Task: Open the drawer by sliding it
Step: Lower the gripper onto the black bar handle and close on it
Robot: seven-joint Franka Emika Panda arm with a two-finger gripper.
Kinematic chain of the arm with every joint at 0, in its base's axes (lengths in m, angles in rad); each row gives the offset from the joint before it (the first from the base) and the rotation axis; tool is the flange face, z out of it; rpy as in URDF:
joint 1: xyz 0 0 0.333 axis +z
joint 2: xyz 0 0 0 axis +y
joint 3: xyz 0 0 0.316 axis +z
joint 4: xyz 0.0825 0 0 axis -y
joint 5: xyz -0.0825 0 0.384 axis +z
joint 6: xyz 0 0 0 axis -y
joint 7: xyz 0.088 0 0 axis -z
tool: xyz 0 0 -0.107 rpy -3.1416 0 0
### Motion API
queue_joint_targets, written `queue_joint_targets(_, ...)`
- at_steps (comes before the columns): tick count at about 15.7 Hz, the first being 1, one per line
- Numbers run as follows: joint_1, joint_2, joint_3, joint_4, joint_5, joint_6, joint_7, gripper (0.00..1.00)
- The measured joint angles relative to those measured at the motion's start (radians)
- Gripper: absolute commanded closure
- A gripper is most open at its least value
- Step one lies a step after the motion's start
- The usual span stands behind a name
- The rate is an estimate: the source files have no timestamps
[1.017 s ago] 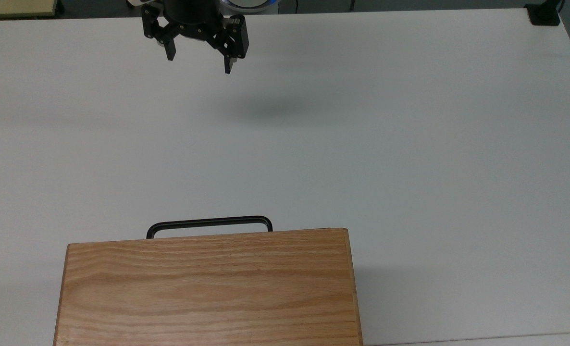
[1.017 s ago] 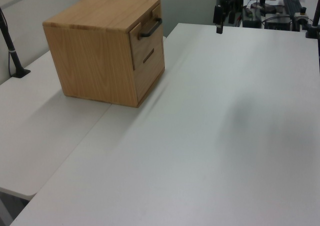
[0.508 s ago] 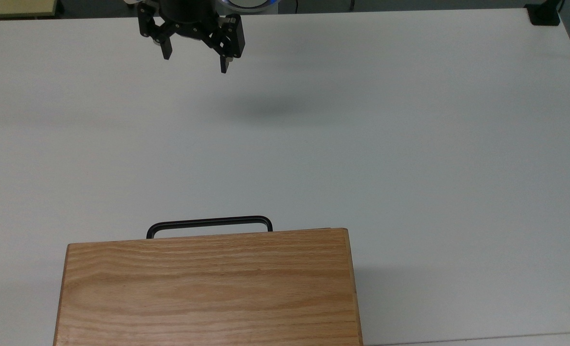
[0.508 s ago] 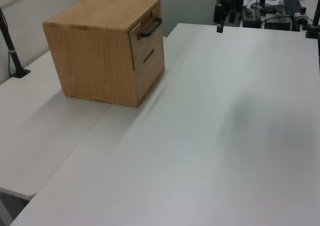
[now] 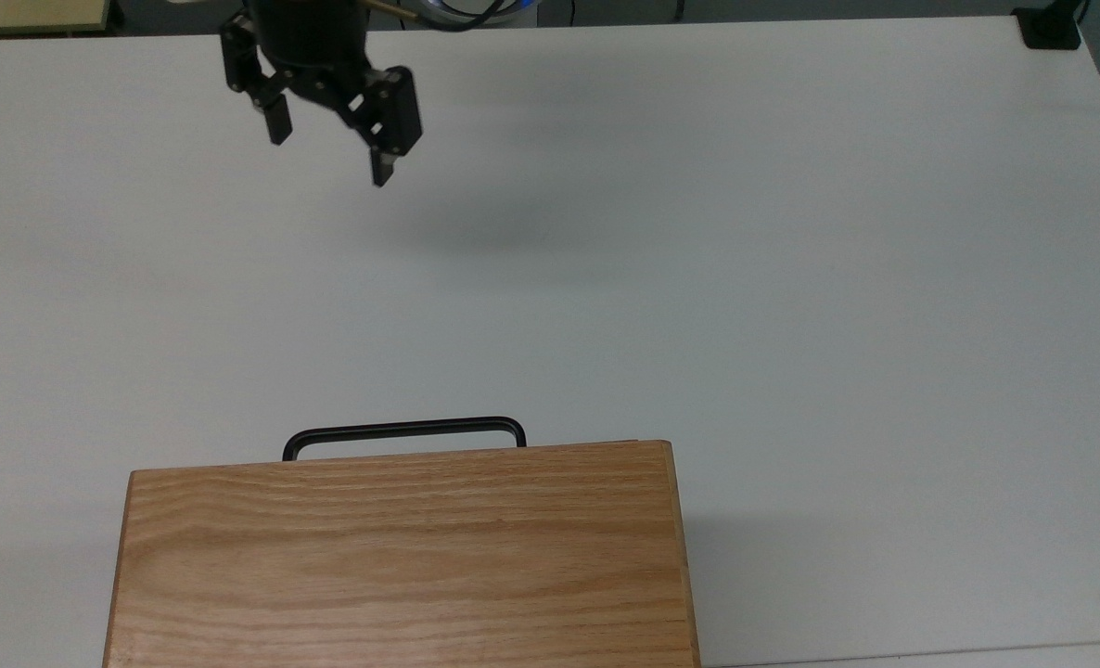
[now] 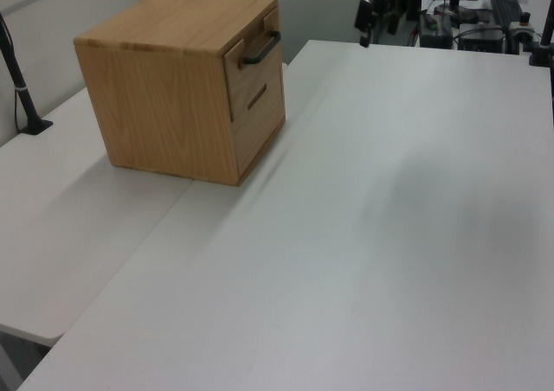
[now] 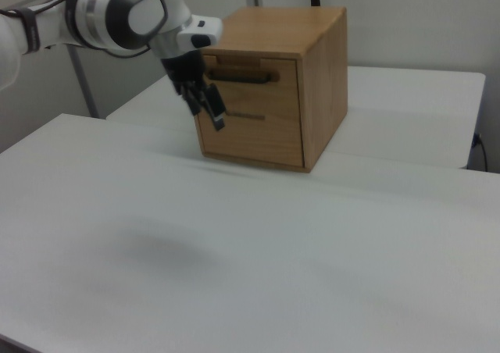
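Note:
The drawer [image 7: 251, 73] is the upper light-oak front in a wooden cabinet [image 5: 402, 557], pushed in flush, with a slim black bar handle [image 5: 404, 431] sticking out toward the table. In the left view the handle [image 6: 260, 48] sits high on the cabinet's right face. My gripper [image 5: 329, 160] hangs open and holds nothing, over the white table far from the handle, near the top view's upper left. In the right view the gripper [image 7: 206, 111] appears in front of the cabinet's left edge. In the left view the gripper [image 6: 365, 31] is at the table's far end.
The white table [image 5: 791, 325] stretches wide between gripper and cabinet. A lower drawer front [image 7: 254, 130] sits beneath the top one. A black post [image 6: 19, 84] stands to the left of the cabinet in the left view. Equipment clutters the far bench [image 6: 485, 10].
The gripper has shifted toward the top view's left and down the picture toward the cabinet, turning slightly. Its fingers stay open. The drawer has not moved.

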Motion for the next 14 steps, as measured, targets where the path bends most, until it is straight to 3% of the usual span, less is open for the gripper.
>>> queue_joint_targets(4, -0.038, 0.041, -0.001, 0.001, 0.112, 0.161, 0.187, 0.05)
queue_joint_targets(8, -0.031, 0.129, 0.000, 0.054, 0.186, 0.306, 0.493, 0.11)
queue_joint_targets(11, -0.014, 0.189, 0.000, 0.094, 0.202, 0.452, 0.749, 0.11)
queue_joint_targets(14, 0.024, 0.237, -0.024, 0.138, 0.202, 0.518, 0.891, 0.16)
